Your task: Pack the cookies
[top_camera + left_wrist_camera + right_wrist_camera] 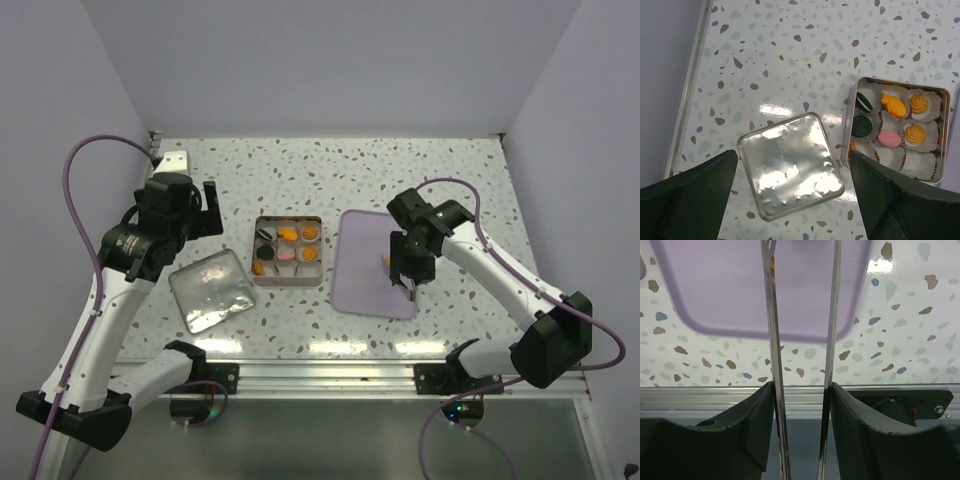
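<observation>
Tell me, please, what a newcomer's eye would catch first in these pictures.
First, the square metal tin at the centre of the table, its white paper cups holding round orange, black and pink cookies. Its shiny square metal lid lies just left of it. On the right, the right gripper clamps thin metal tongs above the flat lilac tray.

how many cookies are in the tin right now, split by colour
orange cookies: 4 (one half hidden at the tin's edge)
black cookies: 2
pink cookie: 1
total in the tin: 7
</observation>
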### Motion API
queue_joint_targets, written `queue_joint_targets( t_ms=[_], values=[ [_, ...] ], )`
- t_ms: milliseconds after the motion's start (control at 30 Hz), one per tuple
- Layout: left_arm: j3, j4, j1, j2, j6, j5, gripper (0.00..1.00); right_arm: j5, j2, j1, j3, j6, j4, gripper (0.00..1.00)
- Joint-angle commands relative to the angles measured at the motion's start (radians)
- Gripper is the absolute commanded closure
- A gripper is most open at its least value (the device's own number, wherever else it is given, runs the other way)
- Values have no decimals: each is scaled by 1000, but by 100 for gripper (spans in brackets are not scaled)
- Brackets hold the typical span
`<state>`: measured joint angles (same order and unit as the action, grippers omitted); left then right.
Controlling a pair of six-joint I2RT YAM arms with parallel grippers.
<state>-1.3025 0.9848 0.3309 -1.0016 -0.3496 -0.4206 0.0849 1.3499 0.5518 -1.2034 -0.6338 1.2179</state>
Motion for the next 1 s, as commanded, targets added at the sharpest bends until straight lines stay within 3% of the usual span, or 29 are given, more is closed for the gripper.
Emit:
queue_joint_targets(
  t_ms=[0, 433, 700, 967],
  values=[
    [-38, -29, 8, 1, 20, -27, 0, -25, 5, -12, 11, 22, -43, 51],
    [-53, -21, 7, -14, 5, -20, 0, -80, 11, -23, -86, 29, -8, 60],
    [-76, -48, 7, -35, -35, 45, 0, -119, 109, 6, -404, 54, 41, 62],
    [-81, -54, 7, -46, -61, 75, 0, -132, 280, 213, -711, 10, 68, 62]
  ],
)
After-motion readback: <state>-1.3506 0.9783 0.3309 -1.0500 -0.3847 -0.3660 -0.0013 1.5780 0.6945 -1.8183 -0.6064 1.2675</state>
